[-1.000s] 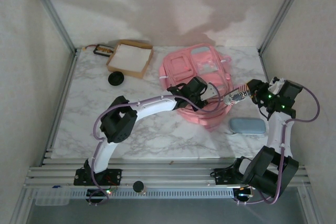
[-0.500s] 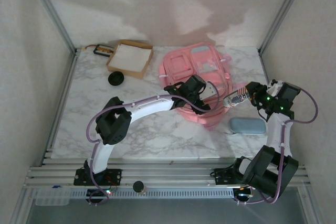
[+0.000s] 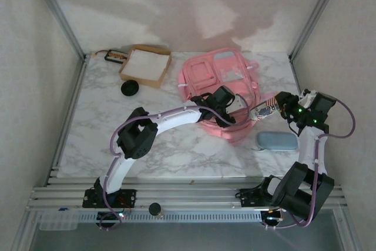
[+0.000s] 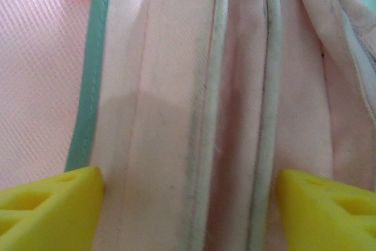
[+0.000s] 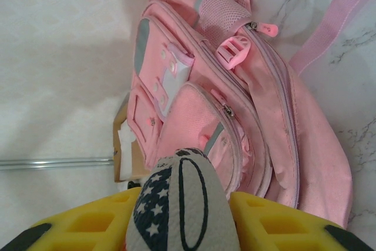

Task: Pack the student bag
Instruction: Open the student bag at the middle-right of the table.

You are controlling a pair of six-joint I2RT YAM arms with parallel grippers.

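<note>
Your right gripper (image 5: 183, 230) clamps a starred pouch (image 5: 179, 198); your left gripper (image 4: 188, 204), jaws apart, holds no fabric, so the bag (image 5: 247, 121) may sag shut against it.

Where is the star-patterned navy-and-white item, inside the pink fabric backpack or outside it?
Outside. The star-patterned navy-and-white item is clamped in the right end effector, beside the soft pink fabric backpack.

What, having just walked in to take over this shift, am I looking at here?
Two robot arms are packing a pink student bag lying on the table. The right gripper grips a star-printed item beside the bag, not yet inside. The left gripper hangs over the bag, jaws open, pink fabric folds between them. A grey-blue case lies near the right arm.
</note>
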